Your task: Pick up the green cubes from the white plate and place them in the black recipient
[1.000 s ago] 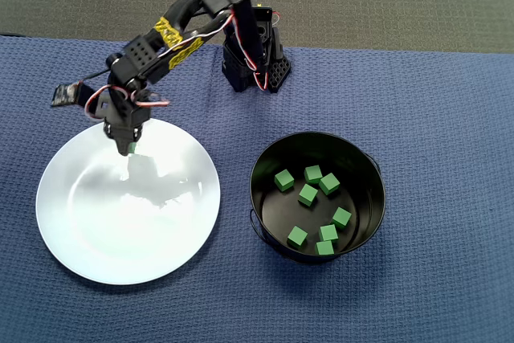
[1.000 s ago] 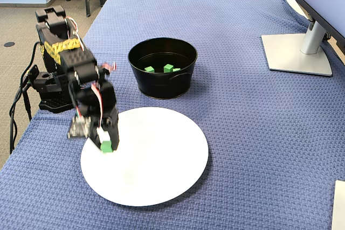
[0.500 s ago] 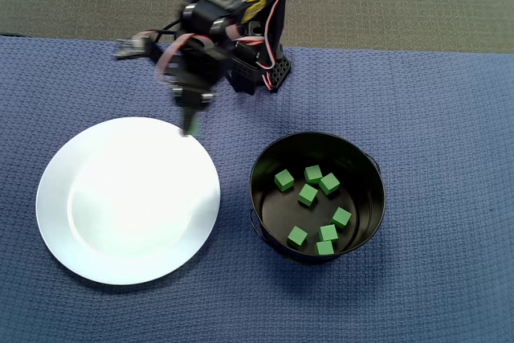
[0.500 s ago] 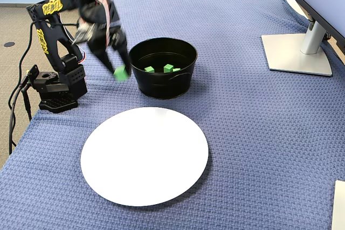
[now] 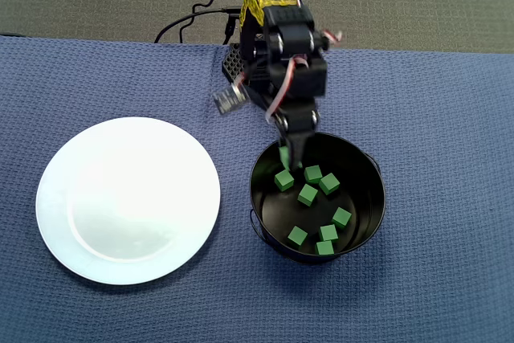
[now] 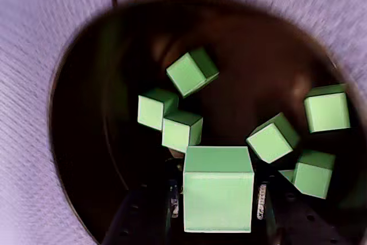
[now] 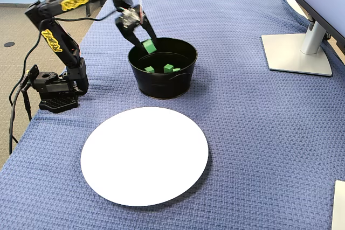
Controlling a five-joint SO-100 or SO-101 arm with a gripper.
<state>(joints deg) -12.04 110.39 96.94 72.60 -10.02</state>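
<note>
Blue cloth; end effector (image 7: pixel 146 44) clamps green cube (image 7: pixel 149 46) over black pot (image 7: pixel 161 84).

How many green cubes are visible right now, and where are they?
9. Eight lie on the floor of the black pot: and. One more cube is held in the gripper above the pot. The plate has none.

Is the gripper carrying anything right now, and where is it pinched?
Yes. The gripper holds one green cube by two opposite side faces, over the black pot.
</note>
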